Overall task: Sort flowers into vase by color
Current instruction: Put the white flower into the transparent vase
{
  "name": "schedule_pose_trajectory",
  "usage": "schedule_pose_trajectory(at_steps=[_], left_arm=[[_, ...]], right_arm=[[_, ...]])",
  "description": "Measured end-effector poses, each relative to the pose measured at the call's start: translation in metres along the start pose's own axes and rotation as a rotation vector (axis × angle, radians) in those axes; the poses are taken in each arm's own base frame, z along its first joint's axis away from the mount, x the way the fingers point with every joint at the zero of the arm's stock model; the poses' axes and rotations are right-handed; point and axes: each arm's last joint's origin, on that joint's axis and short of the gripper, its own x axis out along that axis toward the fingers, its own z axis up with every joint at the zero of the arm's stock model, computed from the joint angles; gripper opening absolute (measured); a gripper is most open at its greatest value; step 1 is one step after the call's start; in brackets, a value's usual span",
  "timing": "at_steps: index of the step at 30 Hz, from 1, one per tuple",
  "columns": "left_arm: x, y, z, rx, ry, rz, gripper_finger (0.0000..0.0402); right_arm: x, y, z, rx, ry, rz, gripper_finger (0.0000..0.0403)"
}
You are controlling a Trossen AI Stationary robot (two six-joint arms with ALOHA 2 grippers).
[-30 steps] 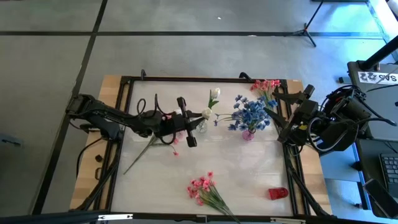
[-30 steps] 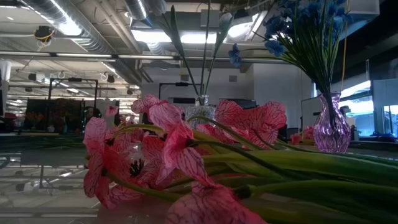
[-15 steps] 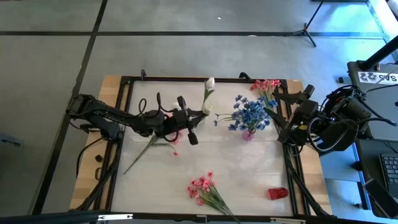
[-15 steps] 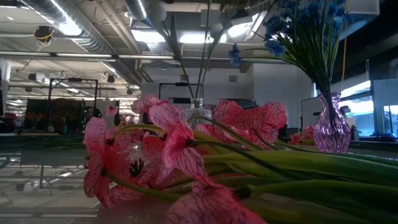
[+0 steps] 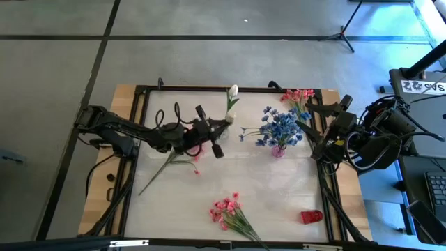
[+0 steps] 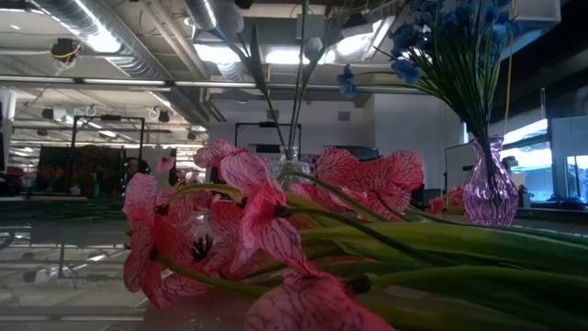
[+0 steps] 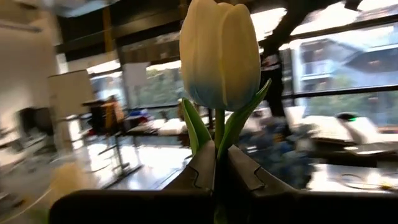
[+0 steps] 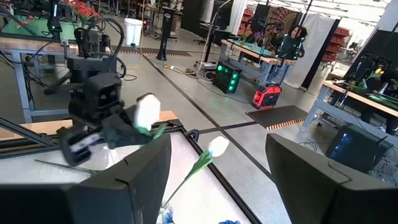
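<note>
We are holding a white flower (image 5: 233,91) with our left end effector (image 5: 224,120), clamped on its stem. A second ago the bud was already raised, beside the clear vase (image 6: 292,162); now it is standing toward the table's (image 5: 279,188) far edge. The white sprig is moving vaseward. Our right end effector (image 5: 322,132) is waiting spread wide by the blue flowers (image 5: 281,128).

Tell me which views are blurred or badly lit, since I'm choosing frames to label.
Left wrist view: the white bud in the left gripper is fairly sharp, the room behind smeared. Low view: backlit by ceiling lights, so the near pink flowers loom dark and soft, and the purple vase glints. Right wrist view: the far white bud is motion-blurred. High view: evenly lit.
</note>
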Motion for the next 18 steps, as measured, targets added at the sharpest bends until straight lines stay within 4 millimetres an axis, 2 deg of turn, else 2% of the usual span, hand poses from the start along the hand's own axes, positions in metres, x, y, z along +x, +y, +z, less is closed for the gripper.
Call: schedule_pose_trajectory(at_steps=[11,18], left_arm=[[0.013,0.027,-0.027,-0.067,0.201,0.134,0.0005],[0.017,0.039,-0.034,-0.076,0.240,0.196,0.0005]], right_arm=[[0.000,0.000,0.000,0.001,0.000,0.002,0.0262],[0.000,0.000,0.000,0.001,0.001,0.002,0.0262]])
